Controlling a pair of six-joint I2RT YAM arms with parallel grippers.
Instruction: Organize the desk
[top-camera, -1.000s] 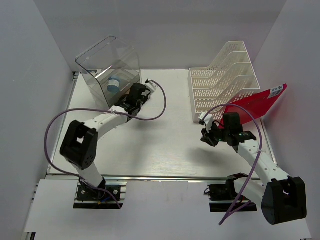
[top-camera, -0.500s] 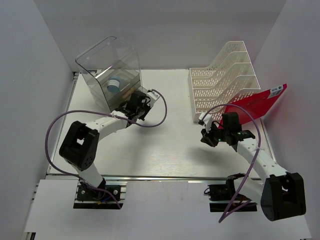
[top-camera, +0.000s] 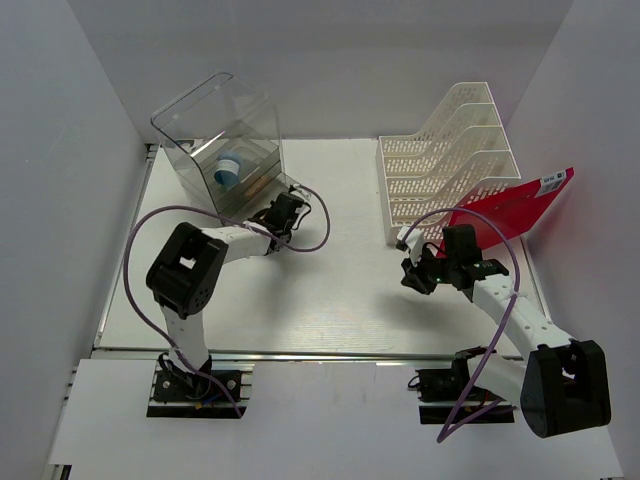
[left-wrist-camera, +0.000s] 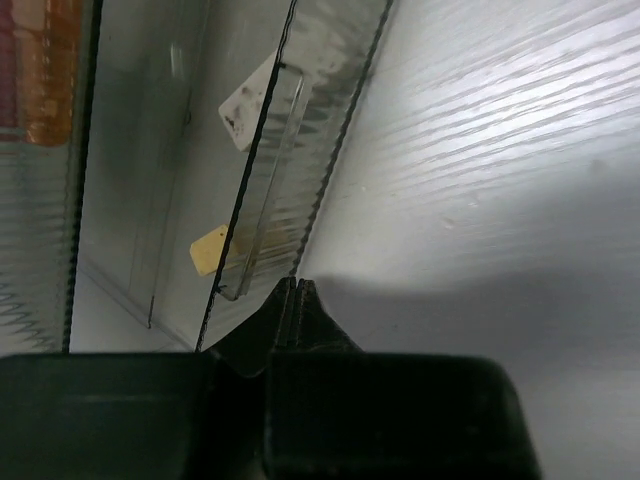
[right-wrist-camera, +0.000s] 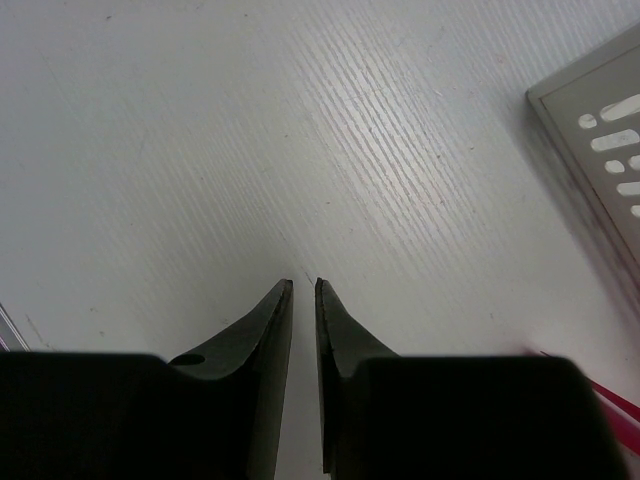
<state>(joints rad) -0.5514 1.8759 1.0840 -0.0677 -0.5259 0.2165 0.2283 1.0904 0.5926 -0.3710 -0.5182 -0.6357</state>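
Observation:
The desk (top-camera: 340, 290) is a white tabletop with a silver rail (top-camera: 300, 352) along its near edge. My left gripper (top-camera: 290, 207) is shut and empty, low over the desk at the front corner of the clear plastic drawer box (top-camera: 215, 140). In the left wrist view its closed tips (left-wrist-camera: 295, 285) sit just short of the drawer's clear handle (left-wrist-camera: 270, 180). My right gripper (top-camera: 410, 278) hovers over bare desk, right of centre. Its fingers (right-wrist-camera: 275, 320) are almost together with a narrow gap and hold nothing.
The drawer box holds a blue and white item (top-camera: 230, 168); a yellow scrap (left-wrist-camera: 207, 248) and a white label (left-wrist-camera: 245, 100) show through it. A white slotted file rack (top-camera: 445, 160) stands at the back right. A red folder (top-camera: 510, 210) leans beside it, behind my right arm.
My left gripper has come down low at the front corner of the drawer box. The right arm has barely moved.

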